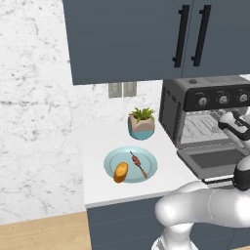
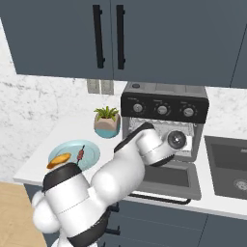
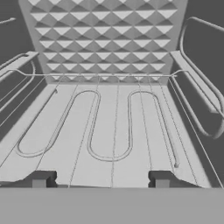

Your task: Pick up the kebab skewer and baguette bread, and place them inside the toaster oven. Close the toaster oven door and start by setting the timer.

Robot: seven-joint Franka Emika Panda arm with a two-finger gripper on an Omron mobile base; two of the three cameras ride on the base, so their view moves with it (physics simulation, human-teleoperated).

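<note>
Kebab skewer point(image 1: 138, 164) and baguette bread point(image 1: 120, 172) on blue plate point(image 1: 149, 161), toaster oven point(image 2: 164, 123) open, end effector point(image 3: 100, 178) fingers apart, empty.

— I see a white marble wall point(image 1: 34, 97) at nine o'clock and dark blue upper cabinets point(image 1: 146, 34) at twelve.
— Agreed; from my feed, white counter point(image 1: 97, 146), wood floor point(image 1: 44, 232) at seven o'clock.

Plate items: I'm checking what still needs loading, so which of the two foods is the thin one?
The kebab skewer, a dark stick with reddish-brown chunks, lying on the plate beside the stubby golden baguette bread.
</note>
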